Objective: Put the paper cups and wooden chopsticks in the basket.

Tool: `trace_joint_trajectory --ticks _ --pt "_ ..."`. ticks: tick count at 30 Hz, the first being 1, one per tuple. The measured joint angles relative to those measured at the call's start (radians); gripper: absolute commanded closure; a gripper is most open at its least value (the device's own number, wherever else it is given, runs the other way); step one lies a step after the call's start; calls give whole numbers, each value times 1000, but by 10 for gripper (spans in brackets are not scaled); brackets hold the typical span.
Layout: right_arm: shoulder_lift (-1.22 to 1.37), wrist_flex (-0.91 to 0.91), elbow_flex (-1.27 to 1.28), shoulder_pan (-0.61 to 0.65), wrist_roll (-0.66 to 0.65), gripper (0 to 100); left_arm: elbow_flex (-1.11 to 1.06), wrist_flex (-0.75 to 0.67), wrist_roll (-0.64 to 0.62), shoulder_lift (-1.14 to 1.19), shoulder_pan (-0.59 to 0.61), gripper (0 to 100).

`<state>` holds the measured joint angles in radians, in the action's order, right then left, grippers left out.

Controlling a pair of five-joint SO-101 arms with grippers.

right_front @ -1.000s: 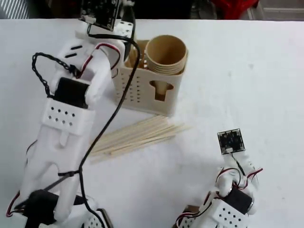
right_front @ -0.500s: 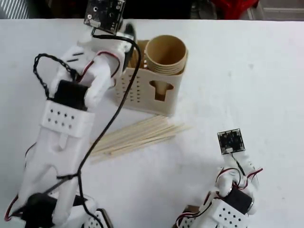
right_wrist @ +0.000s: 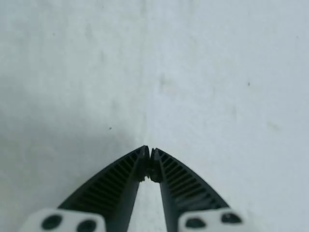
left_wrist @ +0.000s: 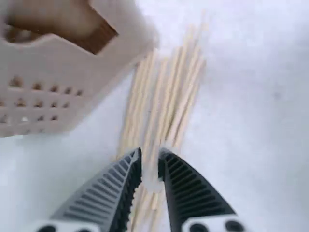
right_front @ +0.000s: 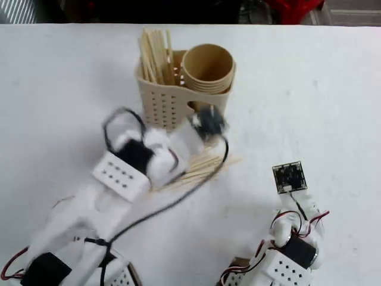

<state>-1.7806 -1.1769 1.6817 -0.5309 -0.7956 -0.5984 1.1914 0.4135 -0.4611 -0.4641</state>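
My left gripper (left_wrist: 150,162) hangs low over the table (right_front: 309,89), jaws only a narrow slot apart, and I can't make out anything clamped between them. Right under its tips and running away from it lies the loose bundle of chopsticks (left_wrist: 164,106), flat on the table, roughly parallel, fanning a little at the far end. Just beside that bundle is the basket (left_wrist: 63,96), and from the high view the sticks lie right at the foot of its front wall. Inside the basket, the cups (right_front: 208,68) sit nested as one stack in the compartment on the right arm's side, so I'd call that half of the job done. Next to them, in the other compartment, a bunch of standing chopsticks (right_front: 153,56) pokes up above the rim, so the sticks are partly in. What's left, as I judge it, is the bundle on the table. Farther out, my right gripper (right_wrist: 148,159) is parked near the table's front edge, well apart from everything, tips pressed together on nothing, bare table beneath it.
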Motion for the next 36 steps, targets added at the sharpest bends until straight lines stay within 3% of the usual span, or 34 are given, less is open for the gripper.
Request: trace_joint_trajectory --ticks 4,10,21,26,36 --pt "0 0 0 0 0 981 -262 -218 60 0 -5 917" --pt "0 0 0 0 0 981 -304 -293 97 107 -5 888" --pt "0 0 0 0 0 981 -43 -305 97 519 29 889" --pt "0 0 0 0 0 981 -3 -288 97 552 32 981" --pt "0 0 0 0 0 981 12 -262 97 552 37 978"
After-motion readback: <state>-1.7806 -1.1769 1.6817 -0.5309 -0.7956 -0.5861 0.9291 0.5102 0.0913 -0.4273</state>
